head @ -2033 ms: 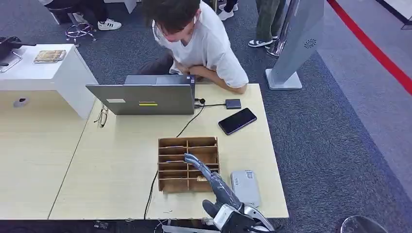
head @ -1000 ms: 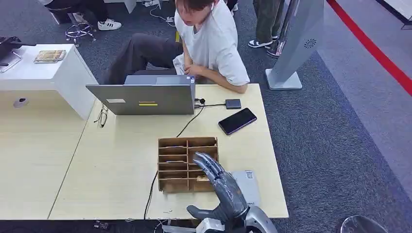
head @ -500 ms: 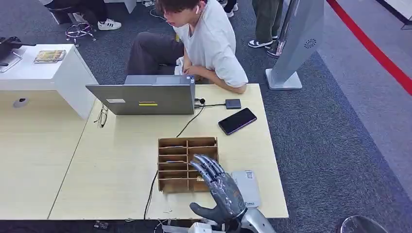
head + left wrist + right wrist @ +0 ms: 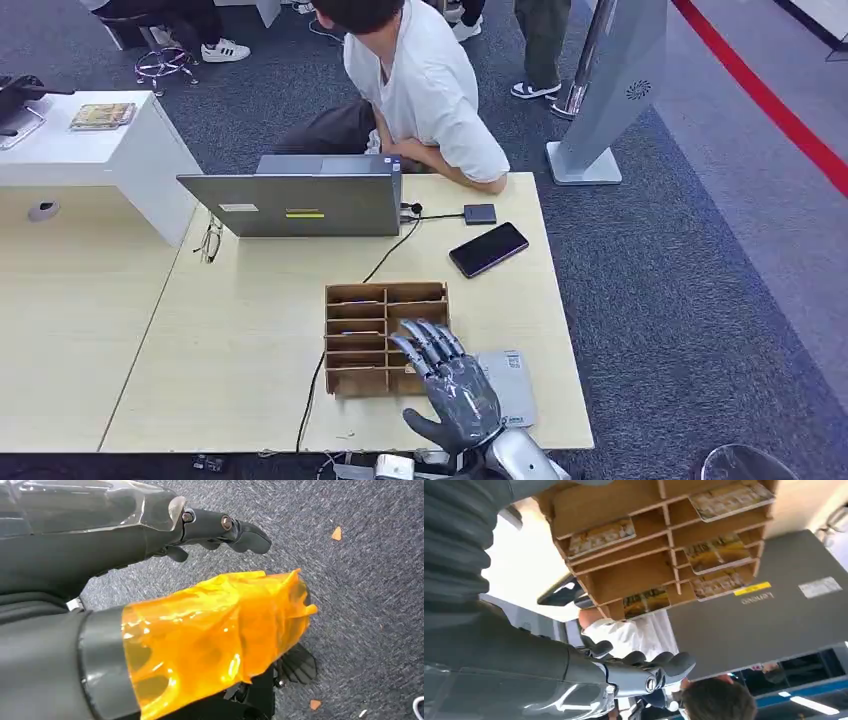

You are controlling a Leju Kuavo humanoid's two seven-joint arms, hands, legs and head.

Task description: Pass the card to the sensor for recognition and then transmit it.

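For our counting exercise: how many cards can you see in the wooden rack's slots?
5, each in its own slot of the wooden rack: two cards in one column, three cards in the other. More may be hidden.

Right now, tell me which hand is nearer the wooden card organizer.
Right. The right hand hovers open at the wooden card organizer's near right corner; the left hand hangs low over the carpet, away from the table.
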